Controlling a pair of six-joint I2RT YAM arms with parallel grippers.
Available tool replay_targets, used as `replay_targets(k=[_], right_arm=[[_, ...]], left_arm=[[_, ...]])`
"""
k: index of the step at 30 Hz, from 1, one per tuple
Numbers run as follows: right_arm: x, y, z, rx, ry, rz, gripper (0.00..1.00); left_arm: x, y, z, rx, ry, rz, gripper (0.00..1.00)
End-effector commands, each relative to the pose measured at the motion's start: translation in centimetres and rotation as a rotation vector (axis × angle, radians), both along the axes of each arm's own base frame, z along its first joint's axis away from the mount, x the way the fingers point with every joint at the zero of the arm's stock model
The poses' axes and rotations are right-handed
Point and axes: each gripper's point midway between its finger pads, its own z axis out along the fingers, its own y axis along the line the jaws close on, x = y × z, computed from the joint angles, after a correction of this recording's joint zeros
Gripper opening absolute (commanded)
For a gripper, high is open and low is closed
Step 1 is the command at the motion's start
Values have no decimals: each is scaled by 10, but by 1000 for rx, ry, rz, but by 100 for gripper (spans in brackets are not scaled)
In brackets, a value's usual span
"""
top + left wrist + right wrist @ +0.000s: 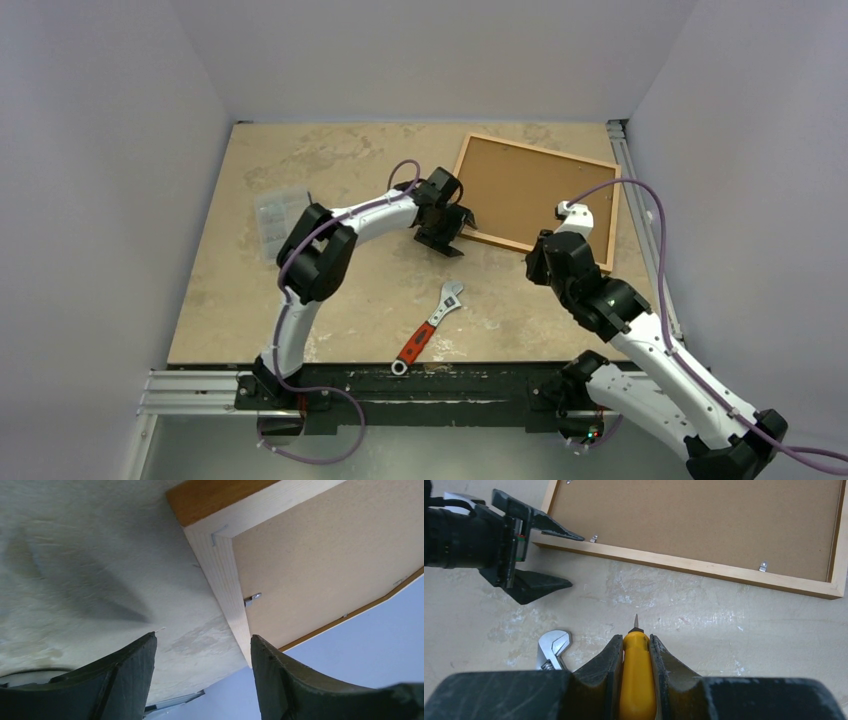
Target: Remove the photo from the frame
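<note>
Frame [684, 566], cork backing board [694, 525] upward at the upper right of the desk [724, 625], has the left gripper [576, 561] wide open and empty at its lower-left rail, while the right gripper [634, 637] clamps a yellow screwdriver [636, 680] pointing toward it.

The frame [684, 567] lies back up, so its front face is hidden against the table [734, 625]. In the right wrist view, its far edge is cut off ahead of the right gripper [634, 637]. The screwdriver [636, 675] handle runs off the lower edge between the fingers. To their left, only the wrench [553, 647] head shows. In the top view, the grey item [280, 218] left of the left arm is too small to identify.
</note>
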Motion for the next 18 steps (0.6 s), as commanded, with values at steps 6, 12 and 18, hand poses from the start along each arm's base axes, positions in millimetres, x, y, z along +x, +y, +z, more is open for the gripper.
replay_targets(k=[6,12,18], right_arm=[[-1,-4,4,-5,-22,-6,0],[-1,-4,3,-4,-22,-7,0],[-1,-3,1,-5,-17,-2,0]], left_arm=[[21,-28,0,-11,30,108,66],[24,-28,-17,11,65,143,52],[27,-30,-27,11,68,149,43]])
